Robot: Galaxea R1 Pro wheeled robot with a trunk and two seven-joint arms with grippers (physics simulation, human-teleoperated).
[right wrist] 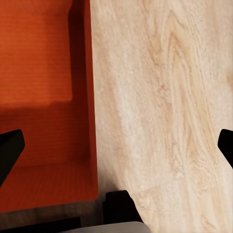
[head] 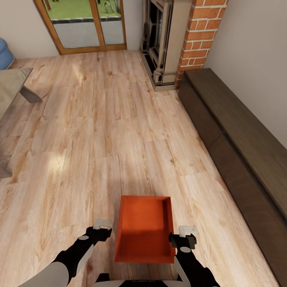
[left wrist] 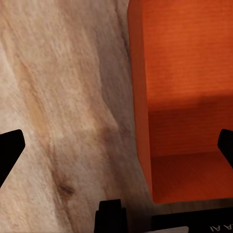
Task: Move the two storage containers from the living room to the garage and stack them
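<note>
Living room, light wood-plank floor (head: 99,131). 1 orange-red storage container (head: 144,228) visible, lidless, low walls, ribbed bottom, sitting low in the head view between both arms, directly ahead of the robot base. Resting on the planks or lifted: cannot tell from these views.

Left pincer (head: 102,230) just beside the container's left wall, not touching, fingers spread wide, nothing between them. In the left wrist view, dark fingertips (left wrist: 10,148) at both frame edges, released, container (left wrist: 182,97) partly inside the gap, wood planks under the rest.

Right pincer (head: 184,235) just beside the container's right wall near its front corner, also released, empty. Right wrist view: dark fingertips (right wrist: 9,148) far apart at frame edges, container (right wrist: 46,97) wall and ribbed bottom on one side, bare planks on the other.

Around: brick fireplace (head: 187,40) at top right, long dark low cabinet (head: 235,139) running along the right wall, wooden-framed glass door (head: 85,24) at top with green outside. Grey desk (head: 12,85) corner at left edge, bit of blue sofa (head: 4,54) behind it. Container well apart from cabinet and fireplace.
</note>
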